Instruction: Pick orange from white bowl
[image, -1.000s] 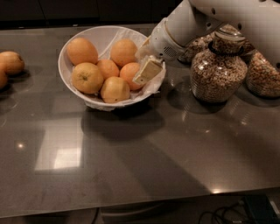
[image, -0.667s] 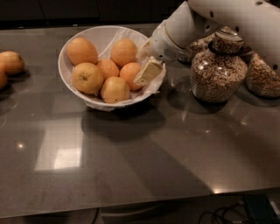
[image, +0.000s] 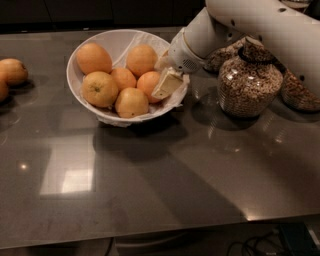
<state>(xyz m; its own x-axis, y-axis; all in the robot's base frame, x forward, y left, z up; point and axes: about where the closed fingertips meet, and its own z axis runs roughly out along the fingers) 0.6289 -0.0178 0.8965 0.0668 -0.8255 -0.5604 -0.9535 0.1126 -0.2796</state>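
Note:
The white bowl (image: 80, 62), lined with crinkled white paper, stands at the back left of the dark counter and holds several oranges. The deep-orange orange (image: 147, 82) lies at the bowl's right side. My gripper (image: 161, 86) reaches down over the right rim of the bowl and rests against the right side of that orange, hiding part of it. A paler orange with a dark stem dot (image: 99, 89) lies at the bowl's front left. A yellowish orange (image: 131, 102) lies at the front.
Three glass jars of cereal (image: 249, 82) (image: 300, 92) stand right of the bowl, under my white arm (image: 250, 22). Two loose oranges (image: 12, 71) lie at the counter's left edge. The counter's front edge runs along the bottom.

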